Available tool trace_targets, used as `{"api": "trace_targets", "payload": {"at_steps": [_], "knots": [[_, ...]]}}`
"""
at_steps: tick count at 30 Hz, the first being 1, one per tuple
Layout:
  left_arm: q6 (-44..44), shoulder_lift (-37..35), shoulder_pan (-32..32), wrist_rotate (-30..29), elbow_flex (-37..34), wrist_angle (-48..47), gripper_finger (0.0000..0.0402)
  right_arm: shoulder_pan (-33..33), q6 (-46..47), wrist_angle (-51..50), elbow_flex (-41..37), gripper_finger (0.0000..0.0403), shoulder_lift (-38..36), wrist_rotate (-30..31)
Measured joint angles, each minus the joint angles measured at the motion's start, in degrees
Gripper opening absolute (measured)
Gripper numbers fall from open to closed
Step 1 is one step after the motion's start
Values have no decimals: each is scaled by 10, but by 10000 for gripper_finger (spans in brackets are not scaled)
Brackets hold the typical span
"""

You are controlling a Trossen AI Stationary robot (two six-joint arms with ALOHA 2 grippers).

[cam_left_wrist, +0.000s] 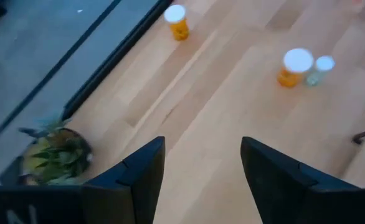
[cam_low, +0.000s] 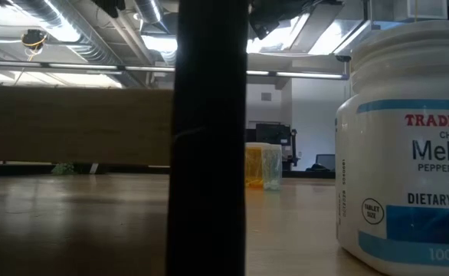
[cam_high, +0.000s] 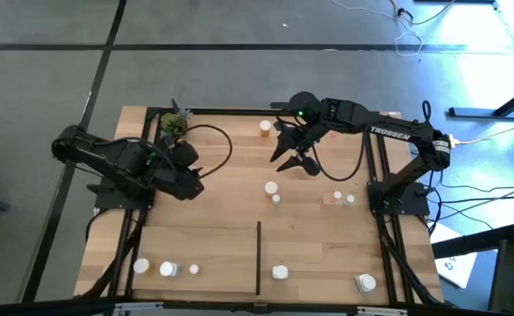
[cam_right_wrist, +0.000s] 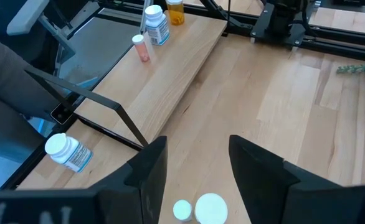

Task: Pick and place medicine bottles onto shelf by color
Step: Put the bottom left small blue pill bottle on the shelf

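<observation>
High view: my right gripper (cam_high: 301,161) hung above center, jaws half open, holding nothing.
Bottles: two small bottles (cam_high: 273,191) waited just below, so I aimed there.
Shelf: shelf (cam_high: 327,263) lay along bottom.
Left gripper: left gripper (cam_high: 196,184) moved empty, open, left of center.

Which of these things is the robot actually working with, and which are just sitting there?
Part of the job:
- medicine bottles, scattered over the table
- shelf
- left gripper, open
- right gripper, open

Just lying about:
- potted plant
- cables
</observation>
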Motion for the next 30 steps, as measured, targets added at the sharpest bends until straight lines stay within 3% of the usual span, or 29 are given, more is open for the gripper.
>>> {"api": "trace_targets", "payload": {"at_steps": [10,30], "knots": [[-30,-77,-23,-5,-113,47,204,0,31,19,0,174,0,-1],[-11,-132,-23,-55,-133,43,204,5,280,31,0,174,0,21]]}}
